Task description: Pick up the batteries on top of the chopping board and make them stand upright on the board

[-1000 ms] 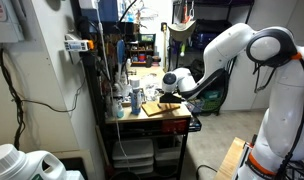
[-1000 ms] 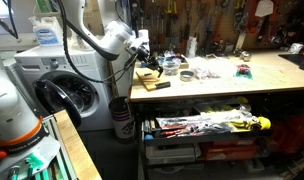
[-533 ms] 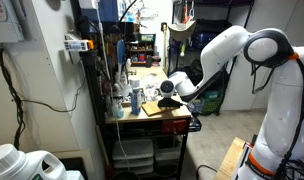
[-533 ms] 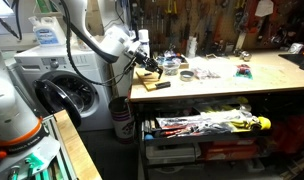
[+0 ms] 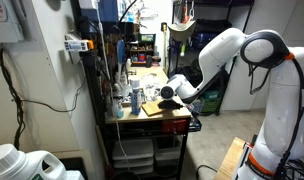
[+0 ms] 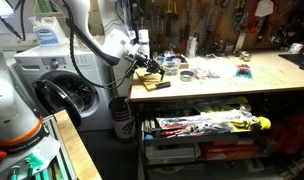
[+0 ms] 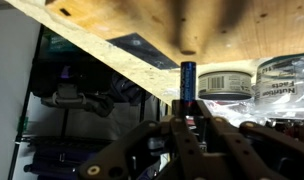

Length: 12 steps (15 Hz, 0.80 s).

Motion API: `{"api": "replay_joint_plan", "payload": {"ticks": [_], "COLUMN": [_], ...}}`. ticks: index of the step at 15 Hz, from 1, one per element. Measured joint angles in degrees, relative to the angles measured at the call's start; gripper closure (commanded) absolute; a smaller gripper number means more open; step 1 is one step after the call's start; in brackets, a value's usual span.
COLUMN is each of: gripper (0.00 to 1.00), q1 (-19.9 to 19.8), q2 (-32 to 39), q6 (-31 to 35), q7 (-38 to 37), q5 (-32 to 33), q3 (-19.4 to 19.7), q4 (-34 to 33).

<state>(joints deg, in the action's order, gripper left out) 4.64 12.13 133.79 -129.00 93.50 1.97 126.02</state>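
In the wrist view my gripper (image 7: 189, 108) is shut on a slim dark blue battery (image 7: 188, 79). The battery points straight at the pale wooden chopping board (image 7: 112, 30), which fills the top of that view, and its far end sits at or just off the board's surface. In both exterior views the gripper (image 5: 166, 97) (image 6: 149, 64) hangs close over the chopping board (image 5: 155, 110) (image 6: 148, 77) at the end of the workbench. No other batteries can be made out.
A tin stands just beyond the board. Bottles and cans (image 5: 132, 98) crowd the bench beside it. Bowls and small tools (image 6: 207, 72) lie further along the bench. A washing machine (image 6: 62, 92) stands past the bench end, with open drawers (image 6: 202, 127) below.
The gripper has come down a little toward the board with the battery still in it. Nothing else has moved.
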Motion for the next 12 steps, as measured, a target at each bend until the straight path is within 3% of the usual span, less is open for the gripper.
{"api": "replay_joint_plan", "payload": {"ticks": [12], "gripper": [0.96], "q1": [-0.9], "q2": [2.6], "q6": [-5.4], "q7": [-3.8], "q5": [5.3], "q3": [-2.1], "q4": [-0.2]}}
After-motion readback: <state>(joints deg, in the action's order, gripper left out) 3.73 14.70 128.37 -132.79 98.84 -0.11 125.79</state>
